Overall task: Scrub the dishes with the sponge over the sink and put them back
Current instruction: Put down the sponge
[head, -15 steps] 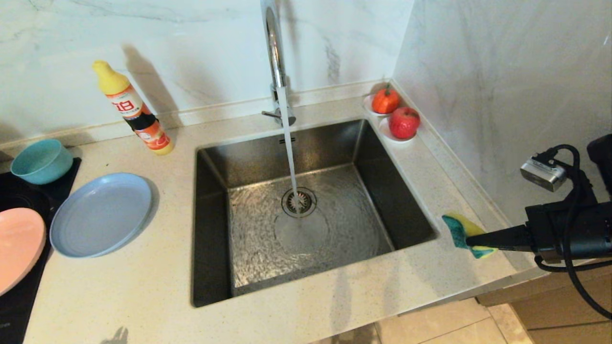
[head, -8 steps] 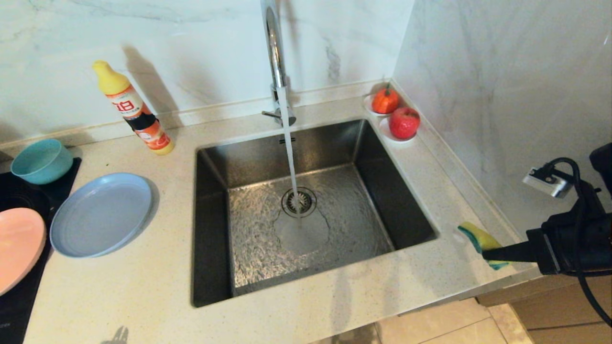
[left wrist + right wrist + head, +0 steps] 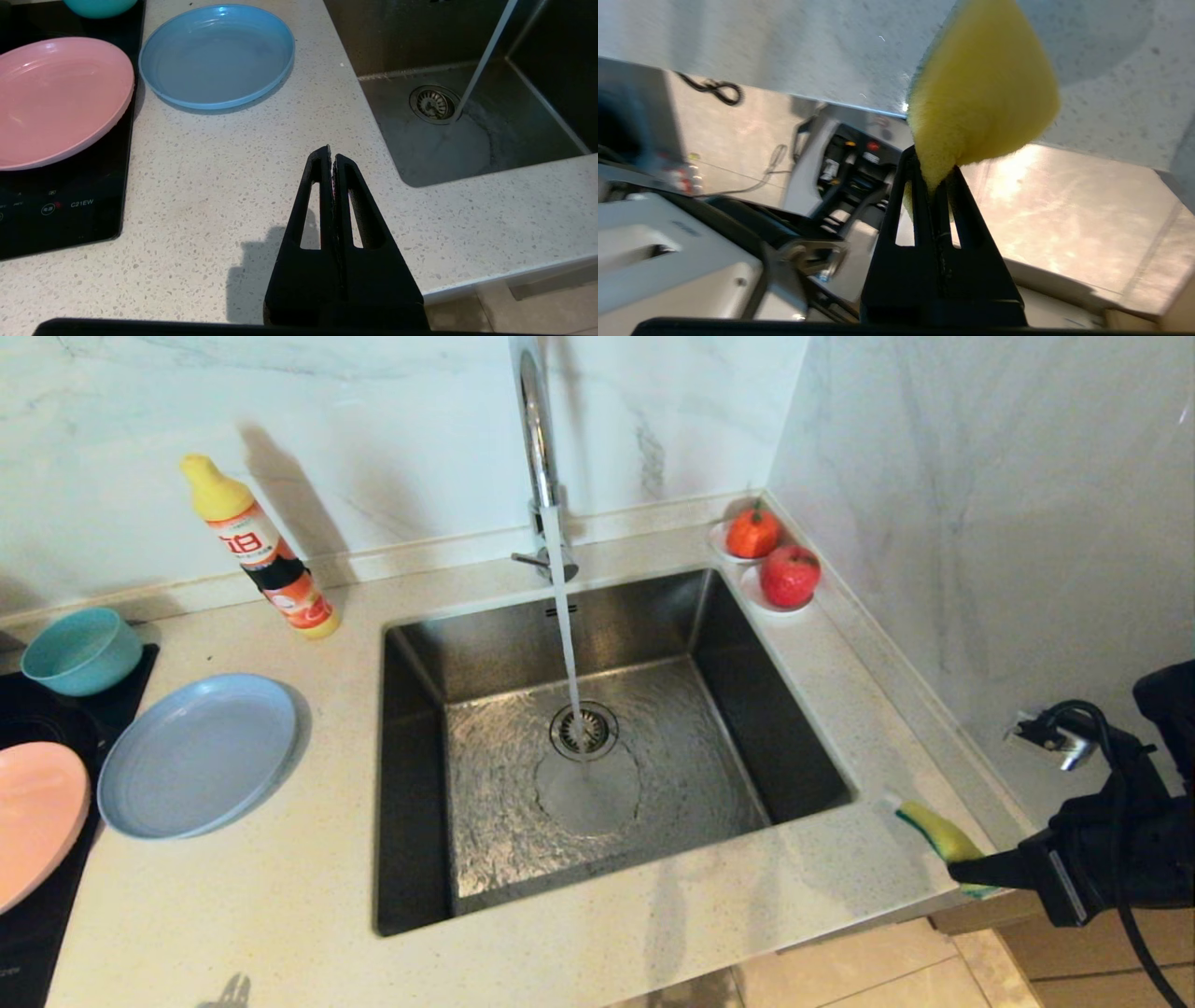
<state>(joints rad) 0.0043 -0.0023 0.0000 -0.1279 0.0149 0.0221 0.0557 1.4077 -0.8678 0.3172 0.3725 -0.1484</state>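
My right gripper [image 3: 962, 873] is shut on the yellow sponge [image 3: 936, 833] at the counter's front right corner, to the right of the sink [image 3: 780, 737]. The right wrist view shows the sponge [image 3: 985, 93] pinched between the black fingers [image 3: 915, 186]. Water runs from the chrome tap [image 3: 534, 420] onto the drain. Left of the sink lie the pale blue plate [image 3: 198, 754], the pink plate [image 3: 37, 817] and the teal bowl [image 3: 82, 651]. My left gripper [image 3: 332, 156] is shut and empty above the counter, nearer the front edge than the blue plate [image 3: 217, 53] and pink plate [image 3: 56, 98].
An orange detergent bottle [image 3: 261, 551] stands behind the sink's left side. Two saucers with red fruit [image 3: 789, 576] sit in the back right corner against the marble wall. A black induction hob [image 3: 37, 915] lies under the pink plate. The counter's front edge drops to the floor.
My right gripper has drawn back toward the counter's front right corner with the sponge and rolled, so the sponge's yellow side now faces up. The left arm has not moved.
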